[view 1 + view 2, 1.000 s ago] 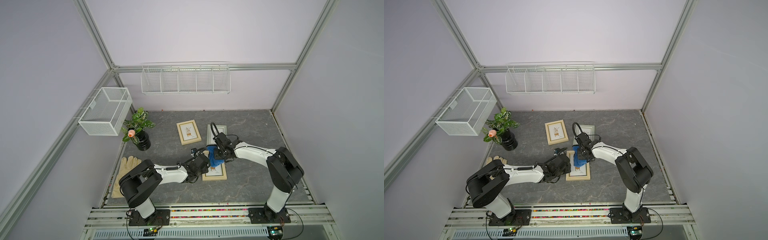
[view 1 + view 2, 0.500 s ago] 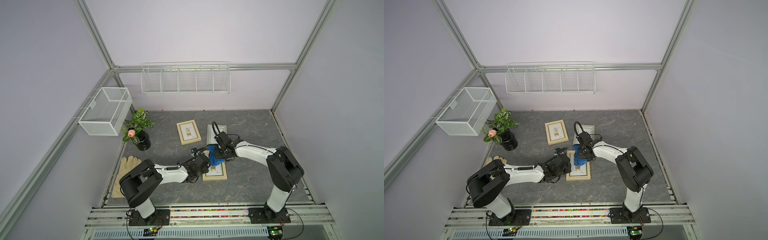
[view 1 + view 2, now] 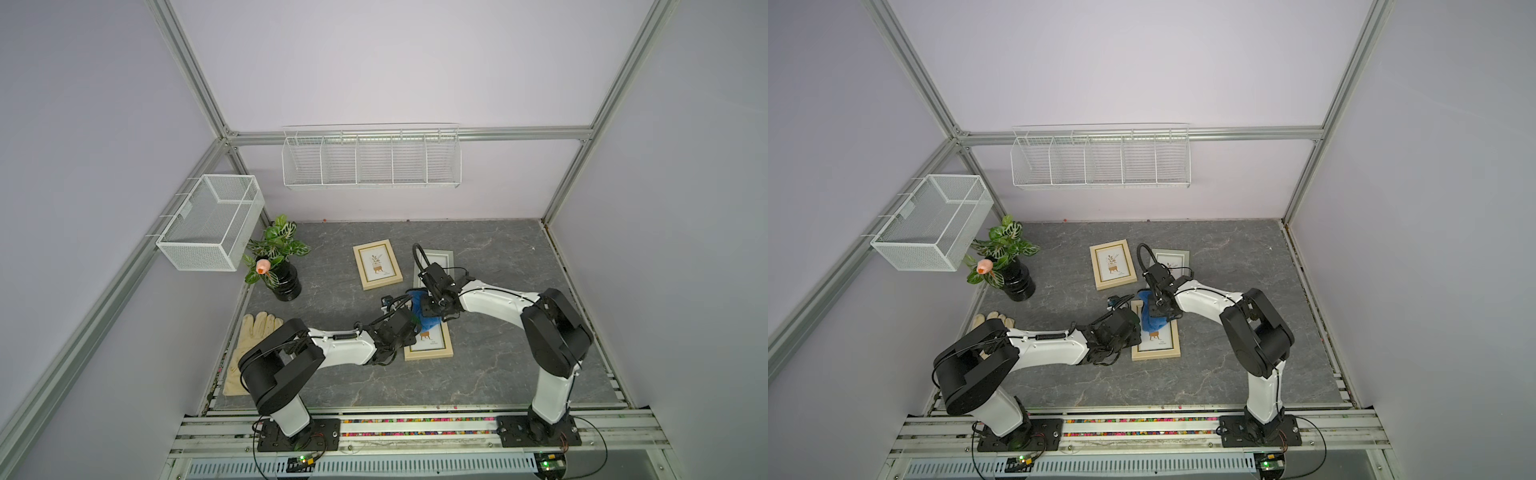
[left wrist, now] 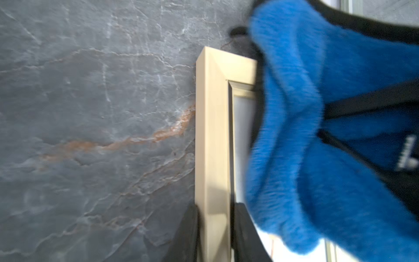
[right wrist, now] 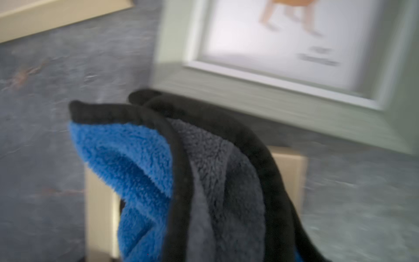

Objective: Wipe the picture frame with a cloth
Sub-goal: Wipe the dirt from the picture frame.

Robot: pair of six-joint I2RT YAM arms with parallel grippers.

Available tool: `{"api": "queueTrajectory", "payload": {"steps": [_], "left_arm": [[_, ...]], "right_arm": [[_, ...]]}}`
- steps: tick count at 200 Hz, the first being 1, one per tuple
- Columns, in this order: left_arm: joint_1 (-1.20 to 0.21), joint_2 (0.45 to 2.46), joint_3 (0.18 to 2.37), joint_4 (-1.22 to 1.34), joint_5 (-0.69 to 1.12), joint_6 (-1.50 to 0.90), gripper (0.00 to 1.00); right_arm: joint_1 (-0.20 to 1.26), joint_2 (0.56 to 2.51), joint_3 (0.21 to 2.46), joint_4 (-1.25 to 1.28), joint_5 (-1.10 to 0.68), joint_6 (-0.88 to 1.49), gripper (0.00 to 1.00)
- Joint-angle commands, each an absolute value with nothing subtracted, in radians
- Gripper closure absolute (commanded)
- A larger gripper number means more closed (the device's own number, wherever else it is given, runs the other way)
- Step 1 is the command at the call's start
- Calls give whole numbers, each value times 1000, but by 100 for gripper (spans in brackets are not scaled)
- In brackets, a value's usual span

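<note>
Wiping the pale wooden picture frame (image 3: 428, 354), the nearest one, mid-table, with the royal-blue plush cloth (image 3: 1148, 319).
Strokes should run flat and light so the frame cannot skid on the grey stone-look tabletop (image 3: 498, 374). The right gripper (image 3: 433, 309), pinched nearly shut on the bunched cloth, holds it over the frame's far half; the left gripper (image 4: 215, 236), jaws narrow, clamps the frame's left rail.

**Royal blue against pale wood and veined grey**

The cloth (image 5: 127, 163) was royal blue on one face and charcoal grey on the other, with a black edge. The picture frame (image 4: 213, 136) was pale beige wood. A second frame (image 5: 249, 106) was grey-green with a white inner border. The tabletop (image 4: 90, 113) was dark grey, veined white and rust. The glove (image 3: 253, 332) was beige. The plant (image 3: 276, 249) had pale-veined green leaves, and its pot (image 3: 286, 286) was black.
</note>
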State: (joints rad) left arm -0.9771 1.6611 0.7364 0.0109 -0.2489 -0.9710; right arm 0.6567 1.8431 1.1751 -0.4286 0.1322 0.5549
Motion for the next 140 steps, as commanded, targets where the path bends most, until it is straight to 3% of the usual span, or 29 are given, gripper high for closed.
{"api": "queueTrajectory", "payload": {"steps": [1,57,109,140], "left_arm": [[-974,1702,696,-143,-237,-988,88],[-974,1710,707,-152,-234,-984,87],[-974,1705,701,-153,-242,-990,87],[-974,1706,701,-150,-242,-989,87]], "right_arm": [[620,1815,1119,-514,230,524,93],[736,1940,1266,-507,133,559,93],[625,1795,1108,-530,224,529,93],[657,1769,1090,-522,188,545,93]]}}
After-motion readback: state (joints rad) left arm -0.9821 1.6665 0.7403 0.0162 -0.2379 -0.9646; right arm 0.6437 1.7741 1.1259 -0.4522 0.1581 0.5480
